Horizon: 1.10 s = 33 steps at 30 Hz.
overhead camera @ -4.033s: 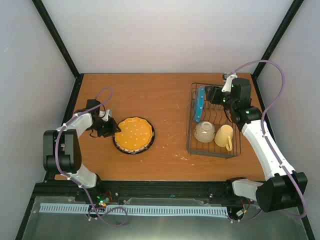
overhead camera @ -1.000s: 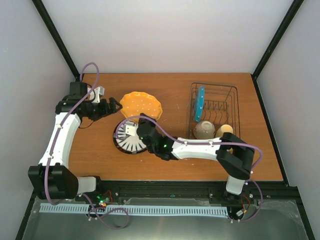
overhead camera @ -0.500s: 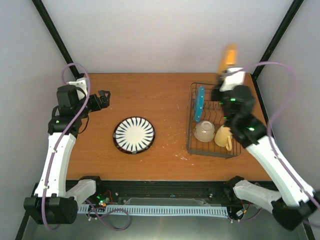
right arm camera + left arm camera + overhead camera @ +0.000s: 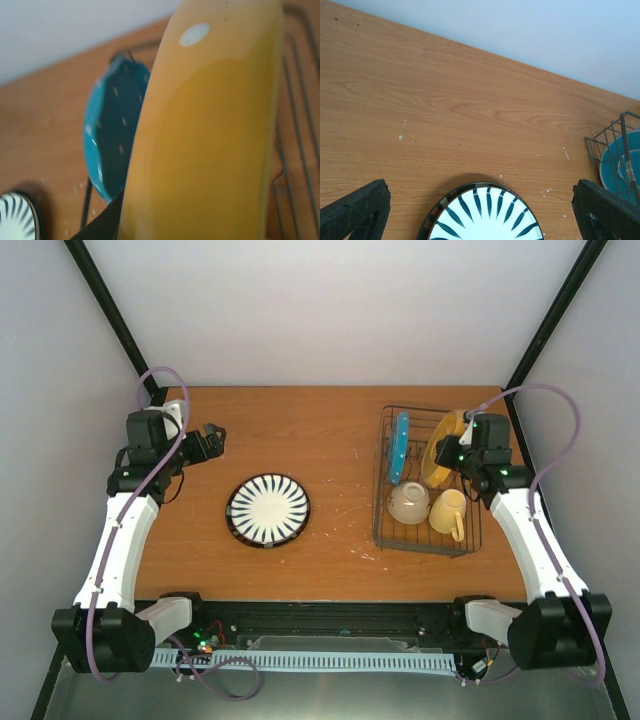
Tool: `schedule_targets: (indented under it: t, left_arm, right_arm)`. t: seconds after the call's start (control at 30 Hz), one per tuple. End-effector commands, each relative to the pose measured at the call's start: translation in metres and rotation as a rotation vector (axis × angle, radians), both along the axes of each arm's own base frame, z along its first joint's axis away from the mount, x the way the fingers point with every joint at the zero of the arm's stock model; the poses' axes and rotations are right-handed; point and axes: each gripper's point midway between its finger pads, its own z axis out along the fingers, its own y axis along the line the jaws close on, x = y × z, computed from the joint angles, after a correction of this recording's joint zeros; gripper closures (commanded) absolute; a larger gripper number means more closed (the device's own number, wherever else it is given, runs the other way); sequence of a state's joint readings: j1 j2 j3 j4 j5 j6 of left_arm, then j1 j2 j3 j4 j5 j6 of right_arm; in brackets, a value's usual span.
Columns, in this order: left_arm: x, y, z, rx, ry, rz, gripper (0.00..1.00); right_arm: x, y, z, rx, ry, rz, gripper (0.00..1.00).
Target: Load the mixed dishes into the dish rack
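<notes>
Left gripper (image 4: 208,438): jaws wide apart, over the rear-left of the table (image 4: 330,430). Striped plate (image 4: 268,510) lies flat on the table, well apart from the rack (image 4: 380,525). In the rack: teal plate (image 4: 399,447) upright on the left, bowl (image 4: 409,503) and mug (image 4: 449,512) at the near end. Right gripper (image 4: 453,448) is clamped on the orange plate (image 4: 436,458), which is on edge and tilted, just right of the teal plate.
</notes>
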<state>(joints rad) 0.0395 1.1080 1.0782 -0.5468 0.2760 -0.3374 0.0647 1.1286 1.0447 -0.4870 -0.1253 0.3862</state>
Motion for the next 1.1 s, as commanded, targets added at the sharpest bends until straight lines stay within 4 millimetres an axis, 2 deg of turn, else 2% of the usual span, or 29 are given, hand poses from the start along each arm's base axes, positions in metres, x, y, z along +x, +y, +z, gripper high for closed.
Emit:
schedule_targets:
  t: [0.0,0.23,0.47,0.6,0.7,1.07]
  left_arm:
    - [0.002,0.004,0.01,0.018,-0.044,0.013,0.0]
    - [0.004,0.001,0.002,0.0,-0.033,0.003,0.0]
    - [0.008,0.002,-0.001,0.006,-0.029,0.004,0.0]
    - [0.01,0.003,0.0,0.009,-0.034,0.008,0.0]
    - [0.012,0.003,0.0,0.011,-0.037,0.007,0.0]
    - [0.015,0.005,-0.016,0.039,0.002,0.001,0.0]
  right_arm:
    - [0.012,0.019,0.035,0.06,-0.116,0.107,0.97]
    - [0.034,0.026,0.009,0.026,-0.055,0.169,0.97]
    - [0.05,0.026,0.002,-0.025,-0.028,0.199,0.97]
    - [0.058,0.017,0.006,-0.08,-0.045,0.164,0.97]
    - [0.063,0.02,0.001,-0.074,-0.032,0.182,0.97]
    - [0.074,0.028,-0.06,-0.058,0.111,0.226,0.97]
